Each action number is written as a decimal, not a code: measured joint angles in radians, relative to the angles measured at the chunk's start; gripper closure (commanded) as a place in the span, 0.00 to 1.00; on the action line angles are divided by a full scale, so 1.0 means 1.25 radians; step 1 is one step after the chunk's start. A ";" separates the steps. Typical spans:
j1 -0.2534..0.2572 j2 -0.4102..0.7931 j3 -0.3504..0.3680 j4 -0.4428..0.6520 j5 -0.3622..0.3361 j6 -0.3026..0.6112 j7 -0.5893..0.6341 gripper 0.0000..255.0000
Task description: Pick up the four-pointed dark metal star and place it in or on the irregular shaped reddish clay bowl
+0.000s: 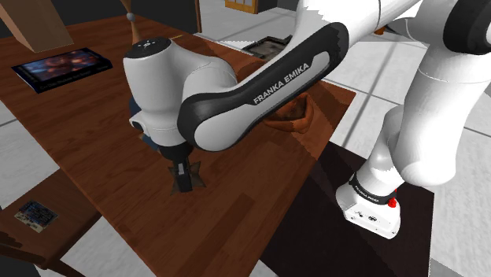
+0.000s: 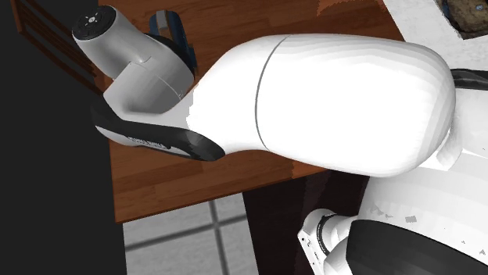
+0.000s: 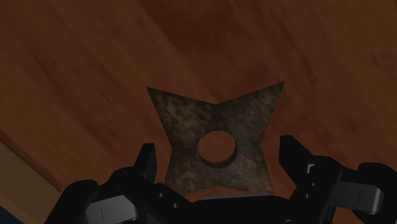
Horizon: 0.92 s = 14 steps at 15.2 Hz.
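Pick step in hand. Star (image 3: 245, 124) is seen flat on worktop (image 1: 102, 157), approx. centre of shoulder view, bracketed by jaws spread wide, untouched. Next: jaws to be lowered & closed across star, then lifted twd bowl (image 1: 297, 118), up-right of centre, partly hidden by arm

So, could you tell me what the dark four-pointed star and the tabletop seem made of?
The dark four-pointed star looks like tarnished metal: mottled grey-brown, matte, rust-like blotches. The reddish-brown tabletop looks like varnished wood, judging by its streaky grain.
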 measured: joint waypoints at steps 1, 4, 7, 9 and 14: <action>0.000 0.001 0.000 -0.004 -0.001 0.005 0.000 0.00; -0.001 0.001 -0.001 -0.007 -0.001 0.008 0.000 0.00; -0.001 0.001 -0.001 -0.007 -0.001 0.009 0.000 1.00; -0.001 0.001 -0.001 -0.007 -0.001 0.009 0.000 1.00; -0.001 0.001 -0.001 -0.007 -0.001 0.009 0.000 1.00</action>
